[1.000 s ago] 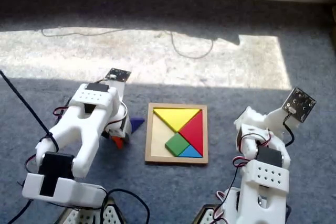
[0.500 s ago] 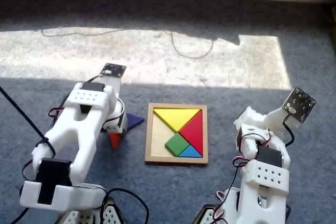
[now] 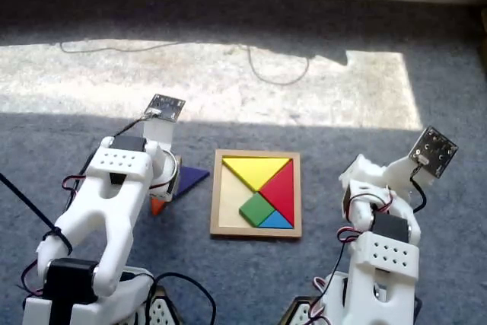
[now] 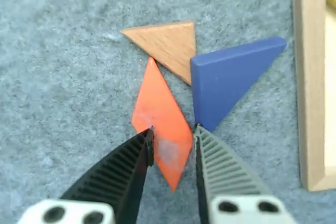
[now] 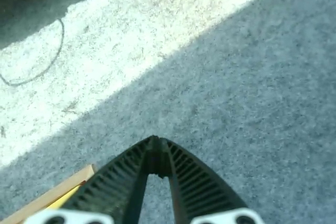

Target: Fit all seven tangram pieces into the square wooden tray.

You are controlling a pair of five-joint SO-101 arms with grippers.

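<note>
Underneath everything, grey carpet (image 3: pixel 365 97), crossed by one bright sunlit band, with one thin dark cable (image 3: pixel 268 74) looped on it. Next in bulk, two white arms: left arm (image 3: pixel 114 195) bent over the carpet just left of the tray, right arm (image 3: pixel 384 253) folded up well to the tray's right, both cut off at the lower edge of the high view. Between them, one square wooden tray (image 3: pixel 216 188), flat on the carpet, reduced to a rim strip in the left wrist view and to one corner in the right wrist view. Inside, four pieces: large yellow triangle (image 3: pixel 256 167), red triangle (image 3: pixel 282 186), green square (image 3: pixel 256 208) and small light-blue triangle (image 3: pixel 276 220), with bare wood showing along the tray's left side. Outside, three pieces near the left rim: dark blue triangle (image 4: pixel 226 80), orange parallelogram (image 4: pixel 160 114) and plain wooden triangle (image 4: pixel 168 45), clustered corner to corner. From above, wooden triangle hidden under the left arm and orange parallelogram half covered. Left pincer (image 4: pixel 174 132) spread apart, one jaw at either side of the orange parallelogram's end; actual contact hard to judge. Right pincer (image 5: pixel 155 142) closed, tips together on nothing, over bare carpet.
</note>
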